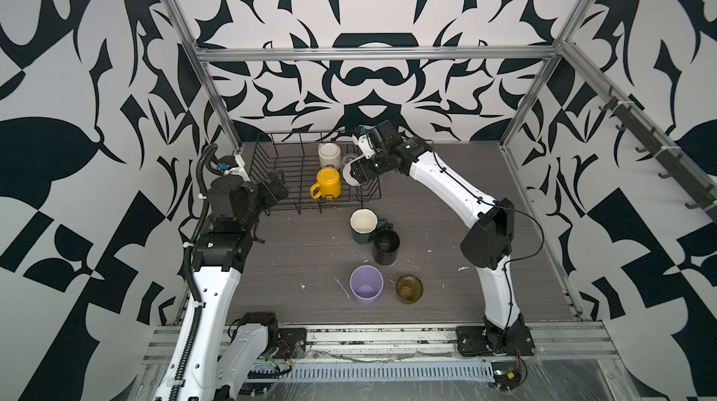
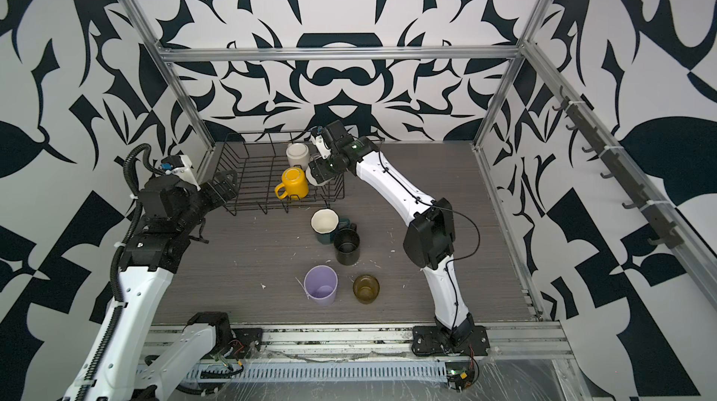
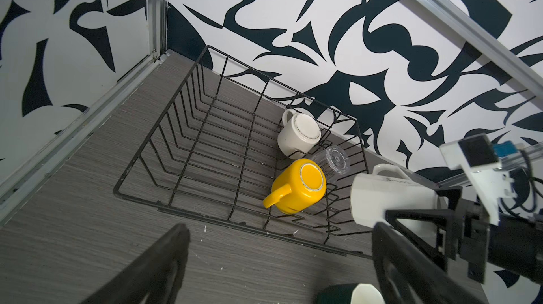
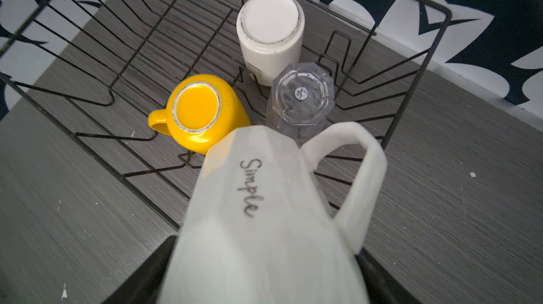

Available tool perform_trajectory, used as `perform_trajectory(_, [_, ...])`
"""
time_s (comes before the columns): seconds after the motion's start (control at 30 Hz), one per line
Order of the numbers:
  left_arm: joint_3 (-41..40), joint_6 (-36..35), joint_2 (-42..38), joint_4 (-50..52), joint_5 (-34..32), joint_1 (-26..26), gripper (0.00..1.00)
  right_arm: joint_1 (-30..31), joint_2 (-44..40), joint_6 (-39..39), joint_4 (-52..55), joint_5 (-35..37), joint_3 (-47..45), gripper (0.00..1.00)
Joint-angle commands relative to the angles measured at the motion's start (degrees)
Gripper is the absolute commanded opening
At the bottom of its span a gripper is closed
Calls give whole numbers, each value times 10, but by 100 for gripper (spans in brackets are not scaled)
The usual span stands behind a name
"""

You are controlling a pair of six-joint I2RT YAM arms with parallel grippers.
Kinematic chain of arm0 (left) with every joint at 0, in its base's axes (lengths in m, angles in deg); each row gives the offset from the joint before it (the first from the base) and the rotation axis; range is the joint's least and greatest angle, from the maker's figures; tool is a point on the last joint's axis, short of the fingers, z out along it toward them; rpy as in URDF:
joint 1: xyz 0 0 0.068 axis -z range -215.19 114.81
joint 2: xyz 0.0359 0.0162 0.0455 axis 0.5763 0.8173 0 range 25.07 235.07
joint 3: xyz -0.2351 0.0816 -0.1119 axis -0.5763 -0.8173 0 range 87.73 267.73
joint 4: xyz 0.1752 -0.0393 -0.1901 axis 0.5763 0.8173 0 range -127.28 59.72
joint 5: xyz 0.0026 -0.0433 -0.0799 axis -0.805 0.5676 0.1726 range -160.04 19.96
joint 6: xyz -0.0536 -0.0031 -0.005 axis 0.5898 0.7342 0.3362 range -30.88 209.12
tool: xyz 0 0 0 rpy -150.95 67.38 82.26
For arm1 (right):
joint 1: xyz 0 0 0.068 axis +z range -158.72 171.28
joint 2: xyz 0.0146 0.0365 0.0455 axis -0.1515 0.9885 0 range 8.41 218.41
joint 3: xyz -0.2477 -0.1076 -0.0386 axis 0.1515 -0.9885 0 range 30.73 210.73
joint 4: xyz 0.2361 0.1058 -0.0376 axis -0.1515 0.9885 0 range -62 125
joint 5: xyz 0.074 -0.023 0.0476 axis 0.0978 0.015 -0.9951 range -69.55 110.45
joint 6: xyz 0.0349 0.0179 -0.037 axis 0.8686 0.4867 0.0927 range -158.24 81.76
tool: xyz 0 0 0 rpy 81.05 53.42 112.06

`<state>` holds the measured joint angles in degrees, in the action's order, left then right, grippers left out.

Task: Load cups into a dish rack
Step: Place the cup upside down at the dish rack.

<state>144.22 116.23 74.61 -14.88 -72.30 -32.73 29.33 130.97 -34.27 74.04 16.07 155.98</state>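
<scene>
The right pincer (image 1: 361, 175) is clamped across the body of a cream faceted ceramic mug lettered "Simple" (image 4: 264, 214). It holds the mug tilted above one corner of the black wire dish rack (image 3: 202, 217), with the handle out to one side. Just ahead of this pincer and lower, three cups stand mouth-down in the rack: a glossy yellow mug (image 4: 199, 111), a plain white round mug (image 4: 269, 38) farther off, and a clear faceted glass (image 4: 299, 102) just beyond the held mug's handle. The free spot below looks tight, so the likeliest trouble is a straight descent that knocks the handle against the light glass and tips it. The mug's far end could also nudge the yellow mug (the left wrist view shows a small gap between them). A smooth, wide mug gripped at a tilt may also twist or slip between the jaws, and if released over the upright dividers it could settle crooked and roll. The left pincer (image 1: 276, 187) hangs spread and empty at the opposite end of the rack, too far off to steady anything. Behind the right pincer, on the grey wood-grain table (image 1: 302, 247), wait a dark-green faceted mug (image 1: 362, 224), a black mug (image 1: 386, 247), a lilac tumbler (image 1: 366, 284) and an amber-brown glass (image 1: 409, 288).
</scene>
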Motion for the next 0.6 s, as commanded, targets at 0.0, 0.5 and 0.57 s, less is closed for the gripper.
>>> perform_trajectory(0.0, [-15,-7,-9,12,-6,-4,99,5,-10,-18,-14,18,57,0])
perform_trajectory(0.5, [-23,-5,-21,21,-7,-6,99,18,81,-49,26,56,134,0])
perform_trajectory(0.57, [-24,-4,-22,23,-9,-6,99,19,90,-50,29,57,139,0])
